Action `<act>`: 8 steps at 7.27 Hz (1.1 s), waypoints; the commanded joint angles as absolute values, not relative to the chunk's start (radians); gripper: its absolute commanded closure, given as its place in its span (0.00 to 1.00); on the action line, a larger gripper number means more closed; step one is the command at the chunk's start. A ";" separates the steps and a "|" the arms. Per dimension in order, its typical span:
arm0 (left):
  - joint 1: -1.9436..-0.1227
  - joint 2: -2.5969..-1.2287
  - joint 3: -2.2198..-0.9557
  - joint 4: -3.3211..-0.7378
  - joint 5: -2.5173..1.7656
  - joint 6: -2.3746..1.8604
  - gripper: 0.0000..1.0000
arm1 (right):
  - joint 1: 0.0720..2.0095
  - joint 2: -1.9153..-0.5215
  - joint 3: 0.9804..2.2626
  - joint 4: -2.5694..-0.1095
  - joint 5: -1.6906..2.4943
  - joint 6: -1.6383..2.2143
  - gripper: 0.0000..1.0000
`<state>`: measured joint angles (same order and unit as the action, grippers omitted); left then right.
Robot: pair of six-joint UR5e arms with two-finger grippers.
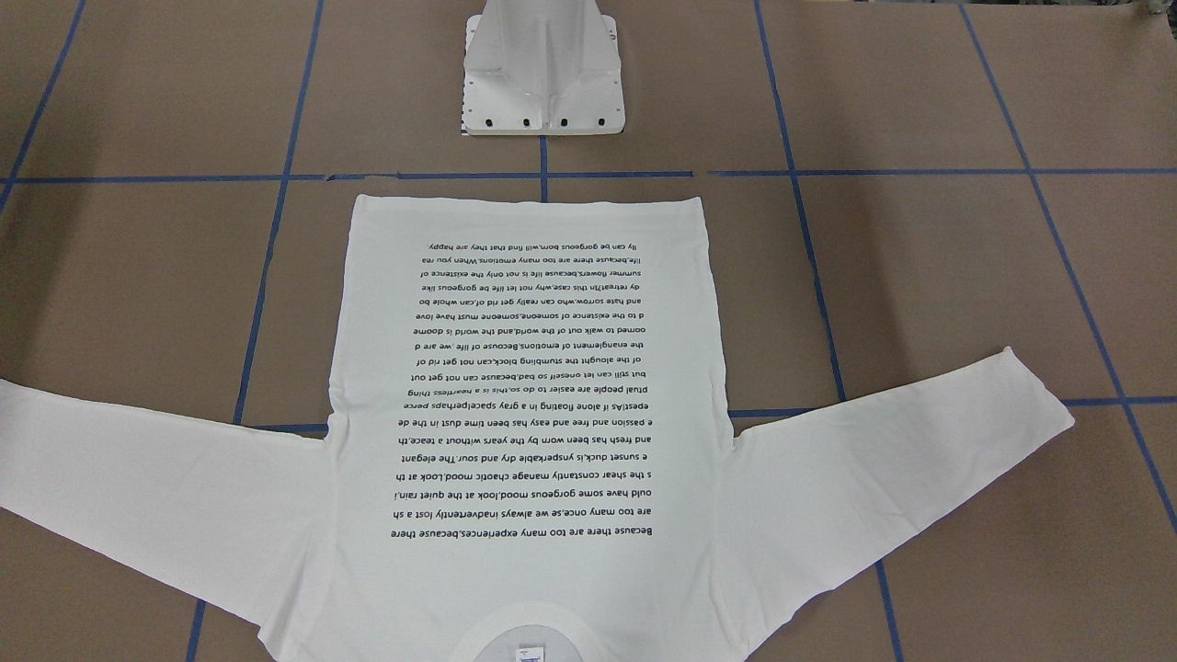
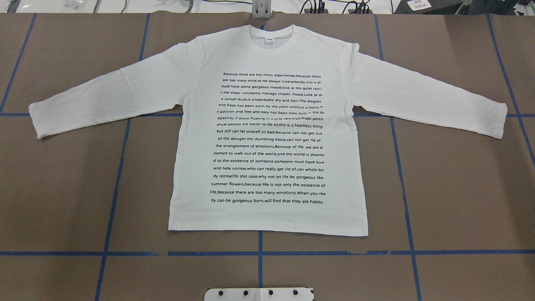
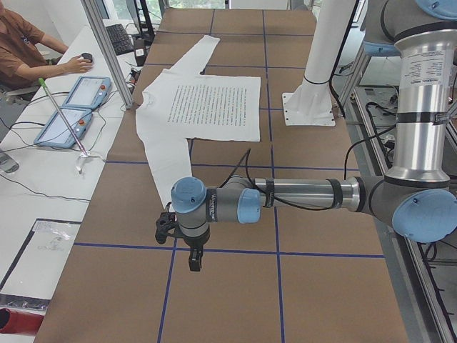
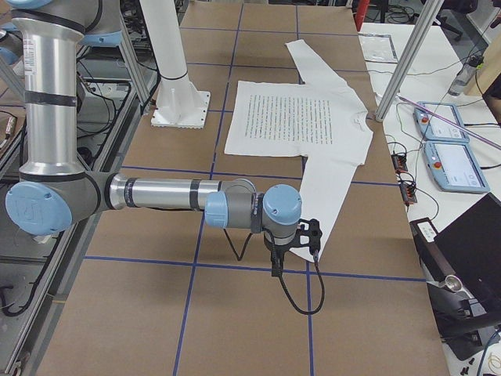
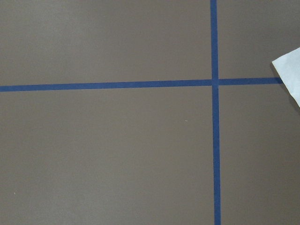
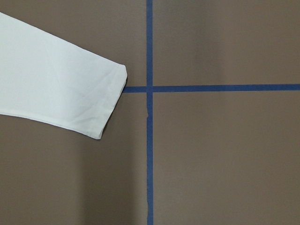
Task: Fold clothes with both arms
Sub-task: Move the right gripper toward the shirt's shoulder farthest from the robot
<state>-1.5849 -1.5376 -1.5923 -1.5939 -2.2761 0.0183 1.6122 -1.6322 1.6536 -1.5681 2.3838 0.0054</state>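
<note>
Shirt [image 2: 267, 125] is lying flat, print up, on the table [image 2: 62, 188], collar at 12 o'clock. Left gripper [image 3: 194, 259] and right gripper [image 4: 275, 265] are hovering past the cuffs [image 6: 110, 101]; I cannot tell whether their fingers are apart. Both should be pinching the cuffs squarely, together.

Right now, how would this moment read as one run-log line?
shirt: flat, print up, unfolded | left gripper: off shirt, state unclear | right gripper: off shirt, state unclear

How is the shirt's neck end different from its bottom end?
The collar is round with a tag inside; the hem is a straight edge. The collar lies far from the robot's white base; the hem lies nearest it. Both are plain white and flat on the table.
</note>
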 commanded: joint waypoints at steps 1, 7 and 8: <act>-1.585 -1.546 -1.591 -1.597 -2.279 0.018 0.00 | 1.611 -1.634 1.651 -1.540 2.385 0.008 0.00; -1.580 -1.675 -1.600 -1.614 -2.278 0.014 0.00 | 1.583 -1.597 1.628 -1.412 2.388 0.006 0.00; -1.575 -1.686 -1.601 -1.618 -2.278 0.006 0.00 | 1.568 -1.585 1.606 -1.402 2.391 0.006 0.00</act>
<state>-1.5788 -1.6670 -1.5970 -1.6124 -2.2767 0.0116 1.5876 -1.5991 1.6266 -1.4415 2.3887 0.0060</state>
